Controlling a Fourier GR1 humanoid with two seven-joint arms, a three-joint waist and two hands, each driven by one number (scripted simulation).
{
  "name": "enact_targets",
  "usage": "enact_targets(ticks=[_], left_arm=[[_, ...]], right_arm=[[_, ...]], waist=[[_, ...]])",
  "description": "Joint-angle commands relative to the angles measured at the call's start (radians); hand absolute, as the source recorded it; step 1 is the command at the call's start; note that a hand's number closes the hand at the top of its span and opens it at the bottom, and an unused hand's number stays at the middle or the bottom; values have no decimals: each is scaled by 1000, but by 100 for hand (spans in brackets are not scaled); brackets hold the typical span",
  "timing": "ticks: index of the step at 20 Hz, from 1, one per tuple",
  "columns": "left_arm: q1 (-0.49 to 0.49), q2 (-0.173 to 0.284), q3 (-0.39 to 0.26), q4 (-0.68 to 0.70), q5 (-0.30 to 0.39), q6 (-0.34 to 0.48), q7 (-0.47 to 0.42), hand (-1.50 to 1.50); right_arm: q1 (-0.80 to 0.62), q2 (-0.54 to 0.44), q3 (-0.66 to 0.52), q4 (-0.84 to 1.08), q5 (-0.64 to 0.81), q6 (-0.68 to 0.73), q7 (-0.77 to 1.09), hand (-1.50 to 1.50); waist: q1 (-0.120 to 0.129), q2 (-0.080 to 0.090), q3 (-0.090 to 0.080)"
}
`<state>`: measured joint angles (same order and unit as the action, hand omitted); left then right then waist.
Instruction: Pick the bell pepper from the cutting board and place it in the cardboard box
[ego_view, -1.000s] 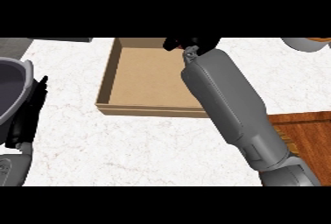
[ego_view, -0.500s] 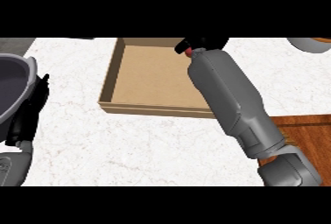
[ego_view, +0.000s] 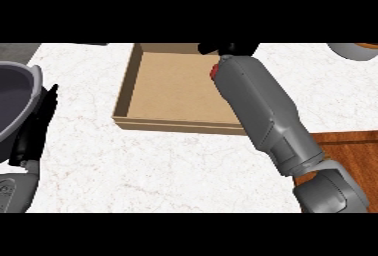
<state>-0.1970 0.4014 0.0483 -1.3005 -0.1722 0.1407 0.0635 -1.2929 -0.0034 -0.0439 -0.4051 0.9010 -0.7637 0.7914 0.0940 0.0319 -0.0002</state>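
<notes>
Shifted rightward over the cardboard box (ego_view: 173, 85) (far rim), right hand (ego_view: 230, 48) has let go of bell pepper (ego_view: 215, 71).

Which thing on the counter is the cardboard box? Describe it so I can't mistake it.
On the white marble counter, look at the top middle of the head view. The cardboard box is the open tan tray with low walls, partly covered by the grey right forearm. The wooden cutting board at the lower right is darker, reddish and flat.
</notes>
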Motion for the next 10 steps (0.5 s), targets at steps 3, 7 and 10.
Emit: enact_targets(ticks=[3,7,10], left_arm=[[-9,24,24,12,7,-16,12,0],[35,22,50,26,30,-25,-15,0],[43,6,39,29,5,-3,-22,0]], right_arm=[[-8,3,6,-9,-6,-269,-35,-150],[18,3,-10,-60,-34,-342,-81,-150],[24,3,-9,-119,-108,-344,-116,-150]], waist=[[-15,-11,0],[-51,-24,0],[-60,-27,0]])
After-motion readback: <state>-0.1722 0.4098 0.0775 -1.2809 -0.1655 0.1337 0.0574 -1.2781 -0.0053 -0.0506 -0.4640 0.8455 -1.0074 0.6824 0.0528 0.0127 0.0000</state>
